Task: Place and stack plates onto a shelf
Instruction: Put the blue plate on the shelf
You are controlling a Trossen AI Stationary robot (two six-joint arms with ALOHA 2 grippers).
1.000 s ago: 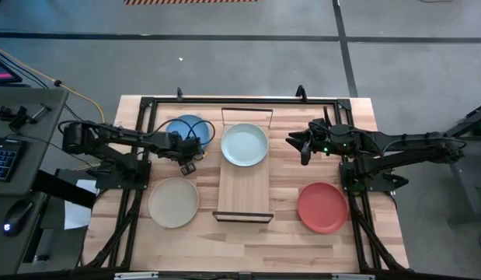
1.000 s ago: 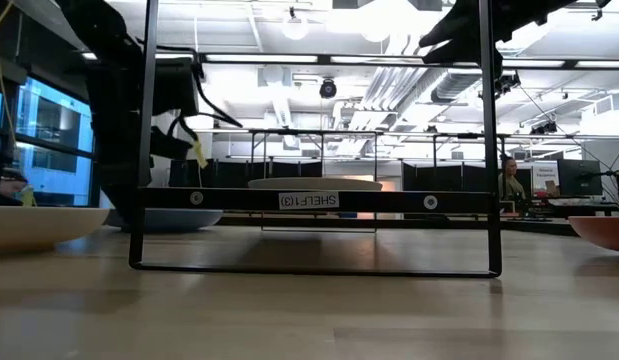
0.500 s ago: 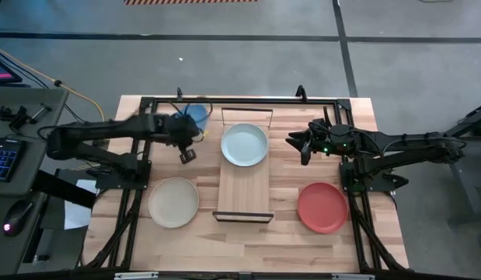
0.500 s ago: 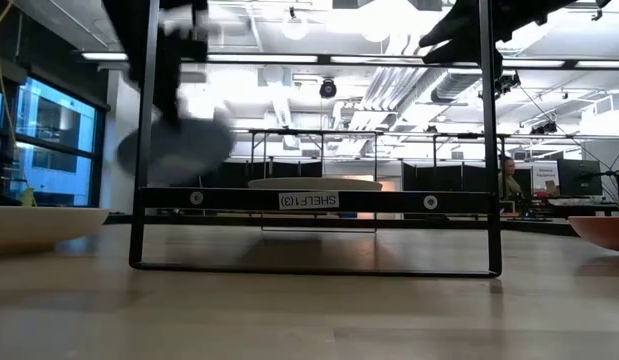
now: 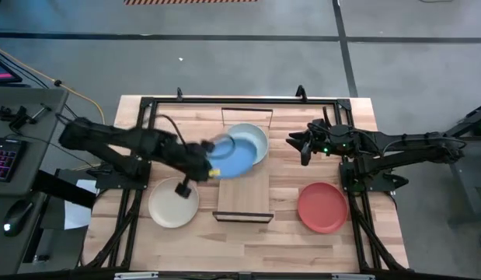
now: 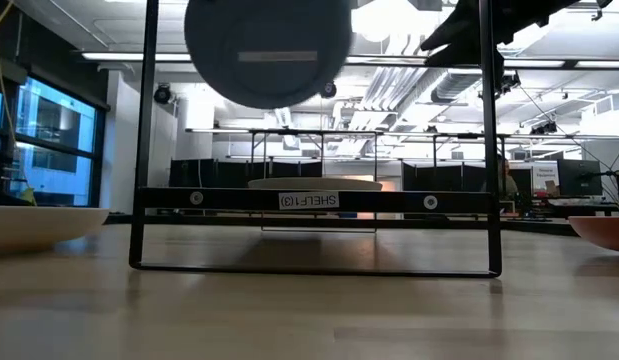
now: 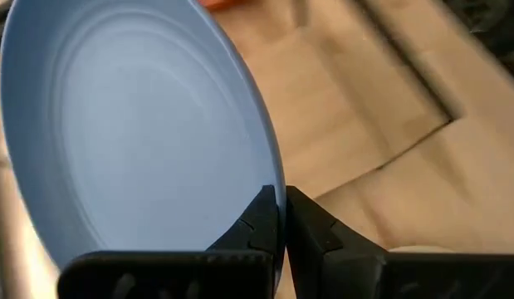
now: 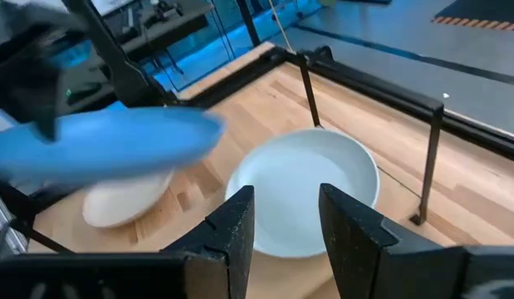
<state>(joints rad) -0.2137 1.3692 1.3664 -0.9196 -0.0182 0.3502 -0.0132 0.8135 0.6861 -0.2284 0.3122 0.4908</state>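
The blue plate [image 5: 234,155] hangs in the air above the shelf [image 5: 244,194], tilted, and partly over the pale blue-white plate [image 5: 256,138] that lies on the shelf's far half. My left gripper [image 5: 211,166] is shut on the blue plate; the low view shows the plate's underside [image 6: 267,45] high up. The cream plate [image 5: 173,204] rests on the table left of the shelf, the red plate [image 5: 322,207] right of it. My right gripper [image 5: 301,145] hovers open, right of the pale plate [image 8: 306,195]. My left gripper pinches the blue plate's rim [image 7: 271,178] between its two fingers [image 7: 258,223], one on the inner face and one on the underside. The fingers come from the table's left side. The plate is lifted clear and tilted, reaching out past the fingertips over the shelf.
Black wire frames stand at the shelf's short ends [image 6: 147,150] and a black metal frame [image 5: 224,99] runs round the tabletop. A keyboard and mouse [image 5: 1,159] sit on a side desk to the left. Bare wood lies near the table's near edge [image 5: 248,241].
My left gripper has lifted the blue plate off the table's far-left area, swung it up and tilted it. It has carried the plate toward the right and near side, and the plate now hangs over the shelf and the pale plate.
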